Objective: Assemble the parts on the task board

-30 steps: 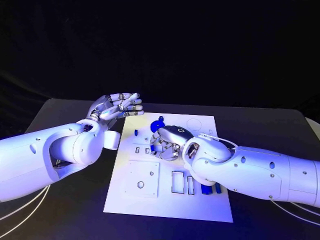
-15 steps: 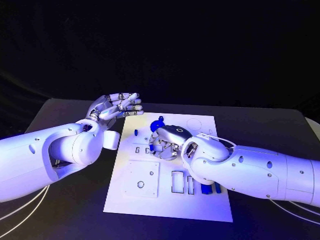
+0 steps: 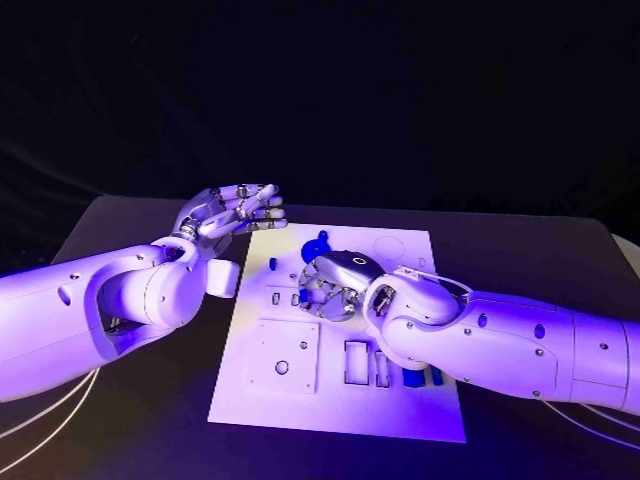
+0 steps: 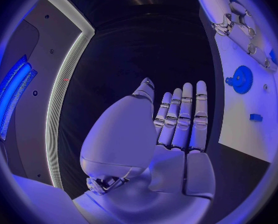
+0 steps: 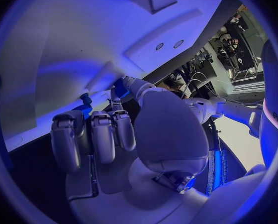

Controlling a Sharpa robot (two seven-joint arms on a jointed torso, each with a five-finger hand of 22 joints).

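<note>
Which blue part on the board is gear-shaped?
The blue gear at the task board's far end, beyond the right hand; the other blue parts are small blocks or pegs.

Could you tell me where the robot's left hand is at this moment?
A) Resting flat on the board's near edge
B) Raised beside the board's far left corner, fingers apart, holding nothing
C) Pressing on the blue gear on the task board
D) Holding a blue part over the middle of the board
B: in the head view the left hand is raised off the task board near its far left corner, and the left wrist view shows its fingers extended with nothing held.
</note>
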